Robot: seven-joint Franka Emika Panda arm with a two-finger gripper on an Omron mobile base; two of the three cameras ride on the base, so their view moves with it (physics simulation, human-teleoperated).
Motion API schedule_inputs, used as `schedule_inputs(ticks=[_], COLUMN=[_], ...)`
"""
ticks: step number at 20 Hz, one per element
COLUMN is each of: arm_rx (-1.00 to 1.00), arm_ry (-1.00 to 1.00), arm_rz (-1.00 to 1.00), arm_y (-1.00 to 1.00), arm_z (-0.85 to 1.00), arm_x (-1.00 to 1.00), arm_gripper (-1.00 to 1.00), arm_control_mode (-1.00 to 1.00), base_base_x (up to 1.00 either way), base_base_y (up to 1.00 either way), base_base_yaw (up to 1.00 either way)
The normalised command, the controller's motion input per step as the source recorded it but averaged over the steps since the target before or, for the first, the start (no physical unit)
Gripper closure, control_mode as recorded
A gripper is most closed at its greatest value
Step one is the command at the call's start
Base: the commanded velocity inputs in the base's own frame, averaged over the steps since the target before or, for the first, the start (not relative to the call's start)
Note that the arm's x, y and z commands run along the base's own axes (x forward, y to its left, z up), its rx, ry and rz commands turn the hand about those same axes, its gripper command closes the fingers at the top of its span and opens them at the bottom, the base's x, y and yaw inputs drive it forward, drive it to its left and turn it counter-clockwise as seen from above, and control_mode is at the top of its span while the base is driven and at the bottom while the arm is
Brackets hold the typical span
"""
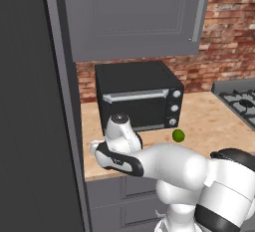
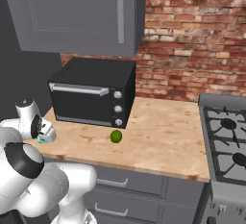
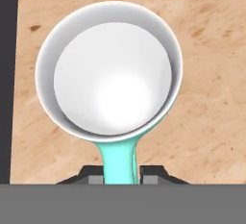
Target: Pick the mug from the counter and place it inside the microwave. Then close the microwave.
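Teal-green mug (image 3: 109, 74) with white rim and inside stands upright on the light wooden counter (image 3: 211, 98), nothing in it; gripper (image 3: 121, 176) is clamped on its teal handle. Small green lime (image 2: 116, 136) lies before the black oven (image 2: 93, 93).

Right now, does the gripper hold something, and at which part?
Yes. The gripper is closed on the mug, gripping its teal handle; the mug stands upright on the counter.

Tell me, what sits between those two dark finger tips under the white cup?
The teal handle of the white-lined mug runs between them in the hand view, over the wooden counter.
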Motion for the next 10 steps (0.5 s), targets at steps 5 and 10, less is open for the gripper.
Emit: schedule_inputs(ticks=[5,10], arm_rx=[0.0,0.0], arm_ry=[0.0,0.0], arm_rz=[0.0,0.0], arm_y=[0.0,0.0], arm_z=[0.0,0.0], arm_x=[0.0,0.0], arm_gripper=[1.0,1.0], arm_control_mode=[-1.0,-1.0], base_base_x=[0.0,0.0], base_base_y=[0.0,0.0], base_base_yaw=[0.0,0.0])
